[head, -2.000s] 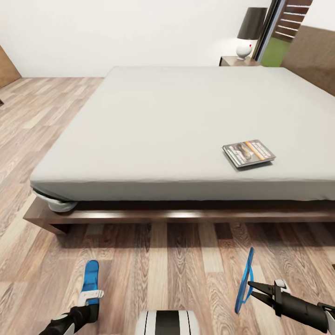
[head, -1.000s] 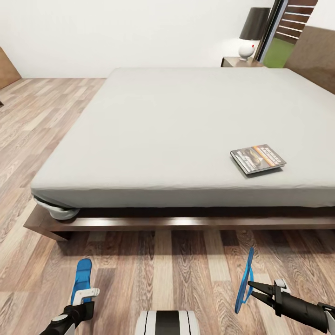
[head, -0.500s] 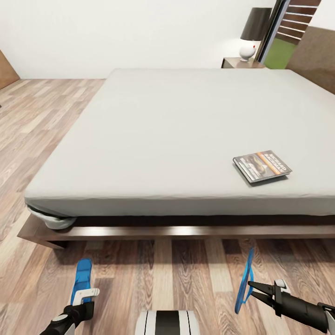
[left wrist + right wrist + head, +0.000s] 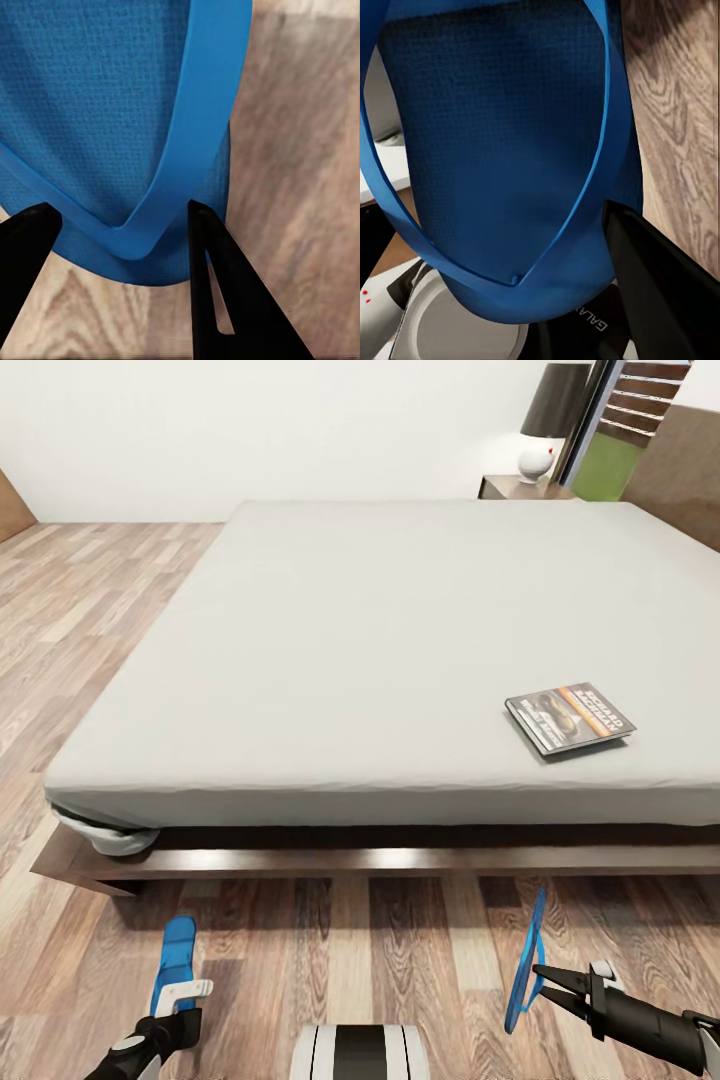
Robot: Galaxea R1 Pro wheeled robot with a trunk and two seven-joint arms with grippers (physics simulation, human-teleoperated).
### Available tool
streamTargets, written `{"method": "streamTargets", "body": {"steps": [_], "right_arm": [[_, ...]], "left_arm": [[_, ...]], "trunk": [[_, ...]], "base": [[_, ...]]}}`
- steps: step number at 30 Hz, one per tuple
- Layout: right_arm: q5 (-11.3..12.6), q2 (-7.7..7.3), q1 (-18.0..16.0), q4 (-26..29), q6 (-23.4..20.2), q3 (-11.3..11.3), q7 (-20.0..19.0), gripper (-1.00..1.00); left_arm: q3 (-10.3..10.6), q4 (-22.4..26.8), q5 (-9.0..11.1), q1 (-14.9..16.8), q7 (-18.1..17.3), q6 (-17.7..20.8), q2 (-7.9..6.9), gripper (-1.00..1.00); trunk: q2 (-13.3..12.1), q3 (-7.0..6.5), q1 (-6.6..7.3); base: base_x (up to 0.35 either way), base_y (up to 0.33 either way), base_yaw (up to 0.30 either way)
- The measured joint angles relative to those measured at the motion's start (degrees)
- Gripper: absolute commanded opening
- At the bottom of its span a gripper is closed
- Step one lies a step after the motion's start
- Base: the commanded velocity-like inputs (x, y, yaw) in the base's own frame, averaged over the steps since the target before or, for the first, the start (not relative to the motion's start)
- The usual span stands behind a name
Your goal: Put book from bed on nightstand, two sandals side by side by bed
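Head view, book (image 4: 570, 719): lies flat on the mattress of the bed (image 4: 400, 640), close to the near edge and toward my right; cover faces up, orange band visible.
Left sandal (image 4: 177, 958): blue, held at the tip of my left claw (image 4: 182, 994), above the wood-plank floor (image 4: 330, 950) in front of the bed; sole faces roughly upward.
Left sandal, left wrist view (image 4: 127, 112): the strap sits between my two black fingers (image 4: 217, 285); the floor shows past the sole.
Left claw state: pinching the left sandal.
Right sandal (image 4: 527, 961): blue, seen edge-on and standing nearly upright in my right claw (image 4: 548, 978), above the floor in front of the bed.
Right sandal, right wrist view (image 4: 502, 150): sole and strap face the camera; one black finger (image 4: 660, 277) crosses its lower edge.
Right claw state: pinching the right sandal.
Spacing: the two sandals are well apart, one on each side of my trunk (image 4: 355, 1055).
Bed frame (image 4: 380, 858): dark brown wood, low, showing beneath the mattress along the near side; grey sheet fabric bulges out at the near left corner.
Nightstand (image 4: 518, 487): beyond the far right corner of the bed, against the white wall.
Lamp (image 4: 552, 415): stands on the nightstand; dark shade, white rounded base.
Headboard (image 4: 675, 465): brown panel at the right of the bed.
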State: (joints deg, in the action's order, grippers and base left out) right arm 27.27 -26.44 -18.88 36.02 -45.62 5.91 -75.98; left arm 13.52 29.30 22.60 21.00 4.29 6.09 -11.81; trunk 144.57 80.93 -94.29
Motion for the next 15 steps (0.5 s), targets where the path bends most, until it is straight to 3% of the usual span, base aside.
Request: {"method": "streamTargets", "body": {"steps": [15], "right_arm": [[0.0, 0.0, 0.0, 0.0, 0.0, -0.03, 0.0, -1.0]], "left_arm": [[-0.01, 0.0, 0.01, 0.0, 0.1, 0.0, -0.06, -1.0]], "trunk": [[0.2, 3.32, -0.39]], "base": [[0.0, 0.0, 0.0]]}}
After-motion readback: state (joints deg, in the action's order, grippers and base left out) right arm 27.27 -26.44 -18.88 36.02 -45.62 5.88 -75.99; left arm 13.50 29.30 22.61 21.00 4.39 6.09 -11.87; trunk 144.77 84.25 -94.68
